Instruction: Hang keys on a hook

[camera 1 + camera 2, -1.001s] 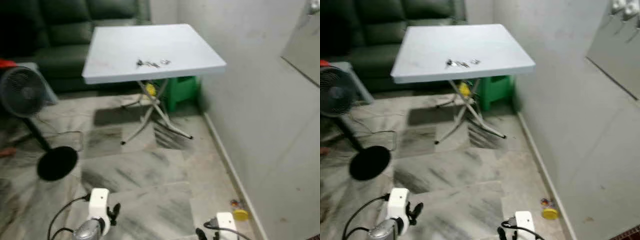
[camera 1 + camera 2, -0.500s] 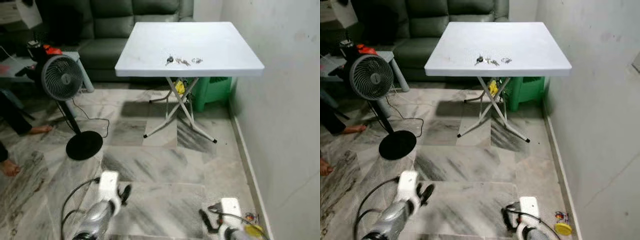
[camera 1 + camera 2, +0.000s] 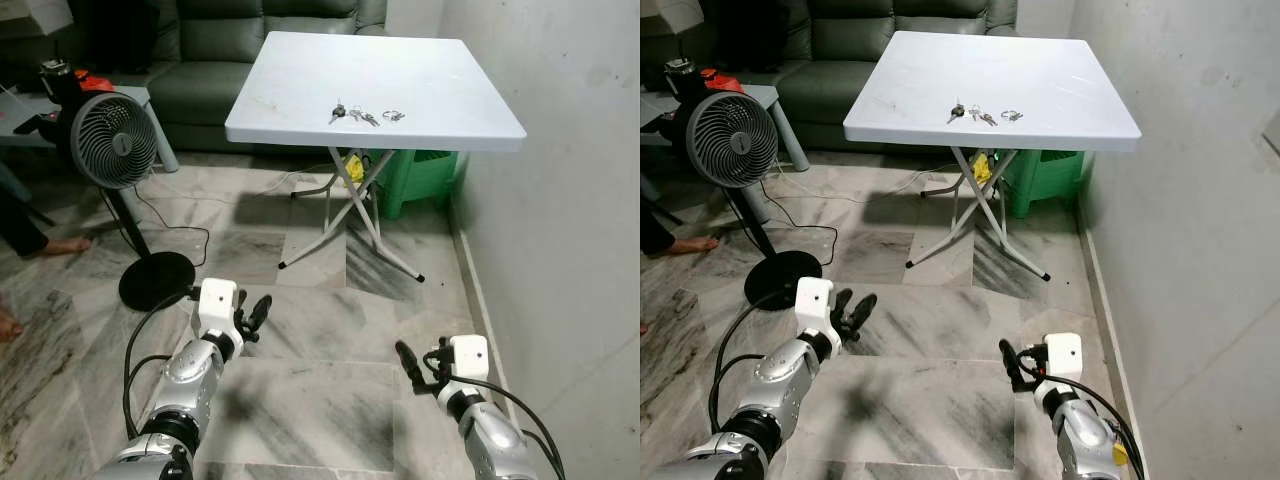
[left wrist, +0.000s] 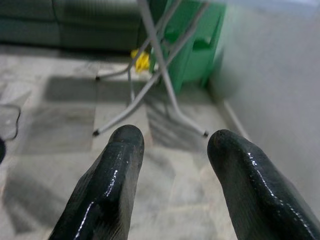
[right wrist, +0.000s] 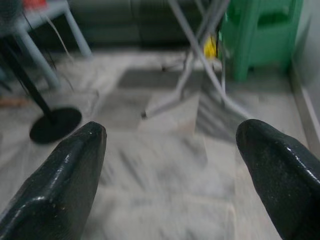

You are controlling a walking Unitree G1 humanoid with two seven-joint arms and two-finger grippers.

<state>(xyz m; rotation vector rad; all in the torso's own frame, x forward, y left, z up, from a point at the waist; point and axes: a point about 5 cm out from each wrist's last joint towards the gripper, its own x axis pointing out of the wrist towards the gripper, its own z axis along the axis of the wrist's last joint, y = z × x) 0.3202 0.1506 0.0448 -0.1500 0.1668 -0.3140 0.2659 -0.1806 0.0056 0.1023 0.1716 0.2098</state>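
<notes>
Both robot hands are held high over the marble floor (image 3: 330, 390) with nothing in them: the left hand (image 3: 252, 318) has its fingers parted, and the right hand (image 5: 172, 165) is spread wide. Well ahead stands a white folding surface (image 3: 300, 100). The keys (image 3: 352, 114) lie near its front edge, about midway along. A pedestal fan (image 3: 112, 142) stands to the left.

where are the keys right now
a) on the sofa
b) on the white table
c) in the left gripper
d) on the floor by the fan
b: the keys lie on top of the white table, while the left gripper and right gripper are both open and empty, high over the floor.
</notes>
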